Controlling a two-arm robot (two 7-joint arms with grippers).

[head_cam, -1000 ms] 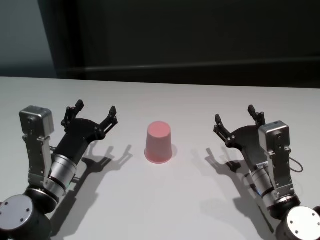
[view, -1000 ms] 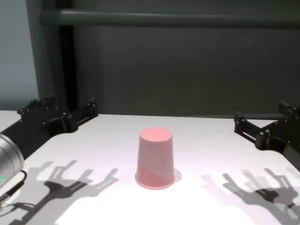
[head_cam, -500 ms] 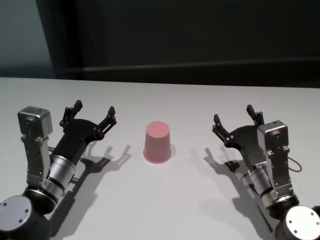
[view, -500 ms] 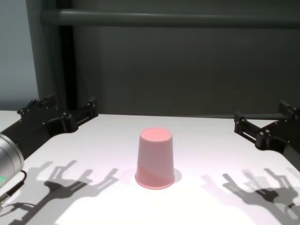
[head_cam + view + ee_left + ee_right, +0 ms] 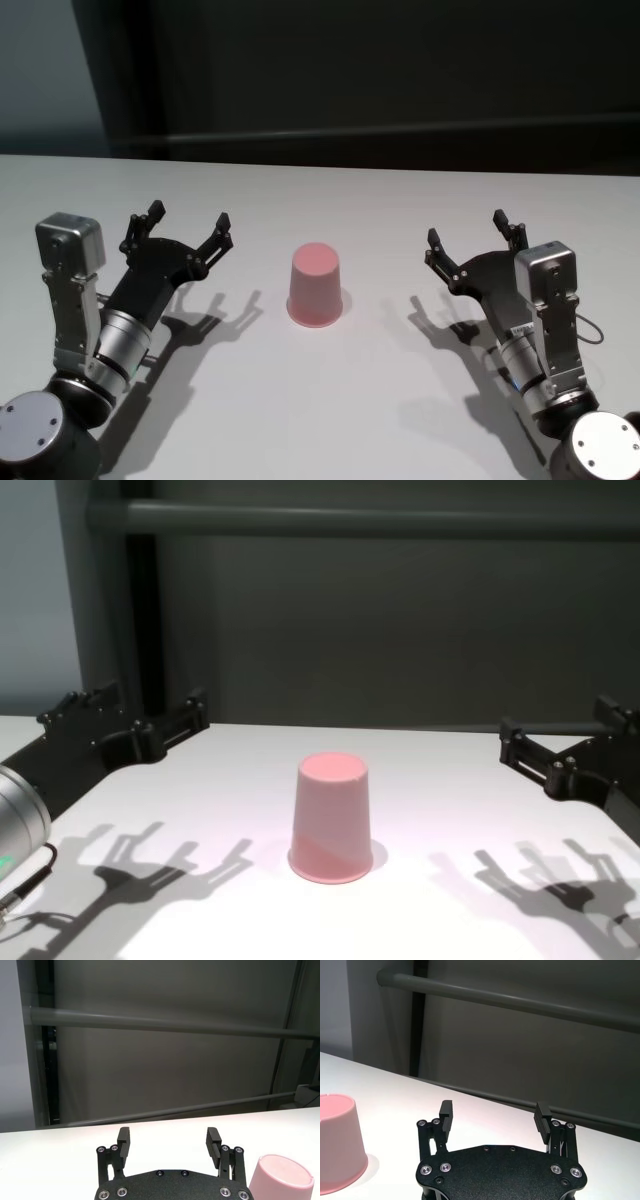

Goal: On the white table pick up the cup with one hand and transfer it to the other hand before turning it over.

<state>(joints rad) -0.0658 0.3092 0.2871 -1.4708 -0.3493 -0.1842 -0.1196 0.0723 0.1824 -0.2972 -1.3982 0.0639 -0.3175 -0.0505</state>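
The pink cup stands upside down, base up, in the middle of the white table; it also shows in the chest view. My left gripper hovers open to the cup's left, apart from it, fingers pointing forward. On the other side my right gripper is open too, a similar distance from the cup. The left wrist view has the cup beside the open left gripper. In the right wrist view the cup stands off to the side of the open right gripper. Neither holds anything.
A dark wall with a horizontal rail rises behind the table's far edge. The grippers cast shadows on the tabletop on either side of the cup.
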